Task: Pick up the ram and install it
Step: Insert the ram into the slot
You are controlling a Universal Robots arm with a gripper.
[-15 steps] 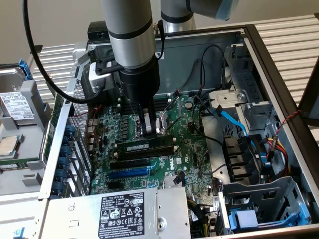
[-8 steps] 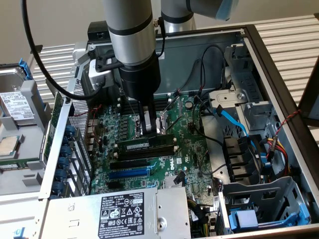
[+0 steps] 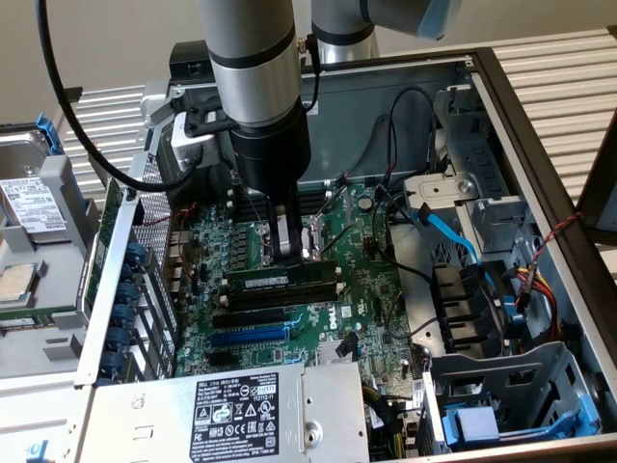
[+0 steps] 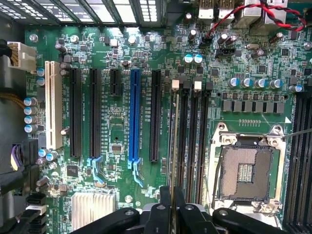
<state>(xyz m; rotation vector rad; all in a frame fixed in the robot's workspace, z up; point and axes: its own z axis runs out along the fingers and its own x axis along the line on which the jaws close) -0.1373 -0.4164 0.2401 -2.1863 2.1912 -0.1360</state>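
Gripper (image 3: pixel 289 249) fingers are pinched narrow on the top edge of the ram (image 3: pixel 286 278), near the middle of the exterior view. The stick stands on edge and runs lengthwise along the black memory slots (image 3: pixel 280 297), most likely so its contact edge faces down into a slot. Around them, the open computer case (image 3: pixel 540 145) holds the green motherboard (image 3: pixel 371 275). A silver power supply (image 3: pixel 231 410) sits at its lower edge, and drive cages with blue cables are on the exterior view's right. The blue expansion slot (image 3: pixel 249 337) has no card in it.

From the wrist view, the gripper (image 4: pixel 171 214) clamps the ram (image 4: pixel 174 141), seen edge-on as a thin line. It lies over the memory slot nearest the black expansion slots, beside the other memory slots (image 4: pixel 192 141), which hold nothing. I cannot tell whether it is seated or just above the slot. The processor socket (image 4: pixel 246 170) just past those slots is bare, and the blue expansion slot (image 4: pixel 134 114) is well apart.
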